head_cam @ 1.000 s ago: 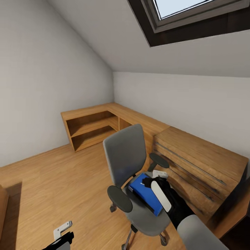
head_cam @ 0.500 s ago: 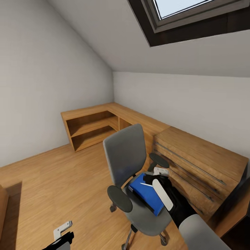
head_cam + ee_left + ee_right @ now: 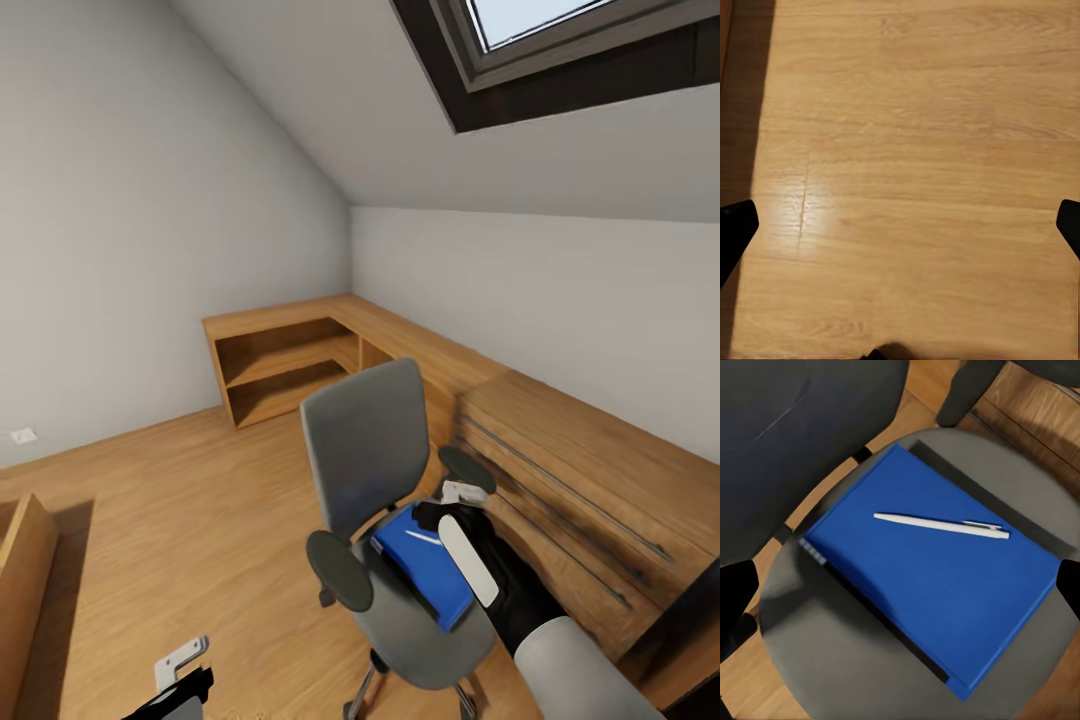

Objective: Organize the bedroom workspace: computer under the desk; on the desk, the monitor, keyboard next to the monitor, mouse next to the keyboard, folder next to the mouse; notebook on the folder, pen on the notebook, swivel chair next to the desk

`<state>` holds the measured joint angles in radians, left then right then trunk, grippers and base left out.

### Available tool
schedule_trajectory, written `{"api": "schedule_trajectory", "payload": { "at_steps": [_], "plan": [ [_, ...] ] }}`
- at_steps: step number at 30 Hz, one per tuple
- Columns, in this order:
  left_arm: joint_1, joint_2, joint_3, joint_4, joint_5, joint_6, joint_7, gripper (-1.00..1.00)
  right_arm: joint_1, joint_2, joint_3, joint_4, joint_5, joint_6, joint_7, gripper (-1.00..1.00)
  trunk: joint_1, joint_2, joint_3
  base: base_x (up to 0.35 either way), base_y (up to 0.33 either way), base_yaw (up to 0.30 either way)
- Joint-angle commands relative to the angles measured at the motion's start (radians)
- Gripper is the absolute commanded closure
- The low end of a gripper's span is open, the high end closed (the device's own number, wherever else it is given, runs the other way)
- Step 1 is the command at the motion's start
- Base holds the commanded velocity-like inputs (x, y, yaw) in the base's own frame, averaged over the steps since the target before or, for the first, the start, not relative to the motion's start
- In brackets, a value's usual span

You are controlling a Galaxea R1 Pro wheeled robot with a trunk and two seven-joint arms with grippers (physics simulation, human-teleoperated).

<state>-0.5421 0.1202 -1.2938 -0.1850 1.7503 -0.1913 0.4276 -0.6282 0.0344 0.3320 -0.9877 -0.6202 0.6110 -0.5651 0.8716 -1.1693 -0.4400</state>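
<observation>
The blue folder [image 3: 934, 585] is seen lying flat on the swivel chair [image 3: 365, 450] seat, a loose white pen [image 3: 943, 526] resting on it. The right gripper [image 3: 455, 515] is held above with its jaws spread wide and empty; the left gripper [image 3: 900, 232] is likewise spread over bare floor. The folder is judged thin, light and stiff, best pinched at an overhanging edge and kept level so the pen is not rolled off.

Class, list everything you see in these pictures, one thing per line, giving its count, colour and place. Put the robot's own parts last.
swivel chair: one, grey with dark armrests, on the floor before the wooden units
folder: one, bright blue, flat on the chair seat
pen: one, white, lying on the folder
shelving unit: one, light wood, open shelves, in the room's corner
drawer unit: one, light wood, along the wall beside the chair
skylight: one, dark frame, in the sloped ceiling
floor: light wood
left gripper: black fingertips wide apart, above bare floor
right gripper: black fingertips wide apart, above the folder
</observation>
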Motion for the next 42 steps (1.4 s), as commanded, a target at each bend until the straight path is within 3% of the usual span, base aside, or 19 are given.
{"api": "schedule_trajectory", "payload": {
  "at_steps": [1, 16, 36, 42],
  "plan": [
    [-0.001, 0.001, -0.009, -0.004, 0.009, -0.005, 0.007, -1.00, -0.001, -0.001, 0.002, -0.001, -0.010, 0.001, -0.010, -1.00, 0.000, -0.001, -0.001, 0.000, -0.299, 0.272],
    [-0.001, 0.001, -0.009, -0.004, 0.009, -0.005, 0.007, -1.00, -0.001, -0.001, 0.002, -0.001, -0.010, 0.001, -0.010, -1.00, 0.000, -0.001, -0.001, 0.000, -0.297, 0.276],
    [-0.001, 0.000, -0.010, -0.004, 0.009, -0.005, 0.007, -1.00, -0.001, 0.000, 0.004, 0.000, -0.010, 0.003, -0.010, -1.00, 0.000, -0.001, -0.001, 0.000, -0.088, 0.270],
    [-0.001, -0.001, -0.010, -0.004, 0.009, -0.005, 0.007, -1.00, 0.000, 0.001, 0.040, -0.002, -0.010, 0.003, -0.010, -1.00, 0.000, -0.001, -0.001, 0.000, -0.091, 0.044]
  ]
}}
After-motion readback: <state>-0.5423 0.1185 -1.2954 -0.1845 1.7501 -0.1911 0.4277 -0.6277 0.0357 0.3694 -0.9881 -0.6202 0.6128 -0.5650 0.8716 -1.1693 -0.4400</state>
